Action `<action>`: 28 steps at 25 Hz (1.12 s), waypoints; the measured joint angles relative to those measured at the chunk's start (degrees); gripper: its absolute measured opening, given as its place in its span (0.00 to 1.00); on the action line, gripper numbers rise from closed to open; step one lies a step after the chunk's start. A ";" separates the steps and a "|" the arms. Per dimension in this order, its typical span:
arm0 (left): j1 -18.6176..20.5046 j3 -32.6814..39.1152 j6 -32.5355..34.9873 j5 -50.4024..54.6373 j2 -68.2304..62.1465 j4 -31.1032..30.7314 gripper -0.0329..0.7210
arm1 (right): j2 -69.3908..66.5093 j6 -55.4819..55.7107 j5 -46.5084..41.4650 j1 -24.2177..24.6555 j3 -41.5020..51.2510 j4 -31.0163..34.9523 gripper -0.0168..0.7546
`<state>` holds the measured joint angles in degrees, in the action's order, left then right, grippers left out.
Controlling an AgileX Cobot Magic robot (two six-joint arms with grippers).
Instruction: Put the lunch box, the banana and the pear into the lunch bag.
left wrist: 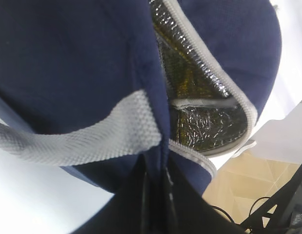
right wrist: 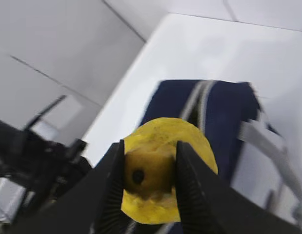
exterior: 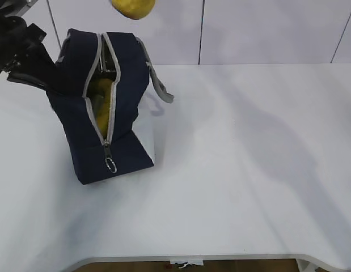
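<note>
The pear [right wrist: 163,168] is sitting between the right gripper's [right wrist: 151,178] fingers [right wrist: 197,187], pinched by its narrow neck, and it's hanging well above the lunch bag [exterior: 104,107], right over the zipper opening. From the room side only the bottom of the pear is poking in at the top edge, and the arm itself is out of frame.

Handling-wise I'd guess the pear is firm and fairly light but smooth-skinned, so the ribbed pads gripping the narrow neck could let it slide out; the widest part would probably be the saner place to hold it. The bag is the floppy one here: soft fabric, leaning over on the worktop [exterior: 249,170], so the mouth is wanting to close unless something is propping it.

The left gripper [left wrist: 158,195] seems to be doing that, pressed against the bag's far edge next to the grey handle [left wrist: 92,136], and its fingers, buried in dark fabric, are clamped shut.

Something yellow is showing through the zipper gap [exterior: 101,93], likely the banana, too dim to be sure. The lunch box isn't visible anywhere; it could be inside.
</note>
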<state>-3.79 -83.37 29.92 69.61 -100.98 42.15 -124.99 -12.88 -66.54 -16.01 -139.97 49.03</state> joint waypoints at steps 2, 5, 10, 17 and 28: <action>0.00 0.00 0.00 0.00 0.00 0.00 0.04 | -0.69 -0.85 1.02 -0.56 0.00 2.21 0.35; 0.00 0.00 0.00 0.00 0.00 0.00 0.04 | -2.33 -2.30 2.73 -1.96 -0.08 3.15 0.35; 0.00 0.00 0.00 0.00 0.00 0.72 0.04 | -5.90 -3.91 4.26 -4.65 -0.08 3.69 0.35; 0.00 0.00 0.00 0.00 0.00 1.22 0.04 | -12.35 -4.54 7.21 -6.05 -0.08 3.65 0.35; 0.00 0.00 0.00 0.00 0.00 1.55 0.04 | -14.48 -4.54 9.34 -6.05 -0.08 -1.79 0.42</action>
<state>-3.79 -83.37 29.92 69.61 -100.98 43.70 -139.48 -17.42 -57.20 -22.06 -140.06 47.24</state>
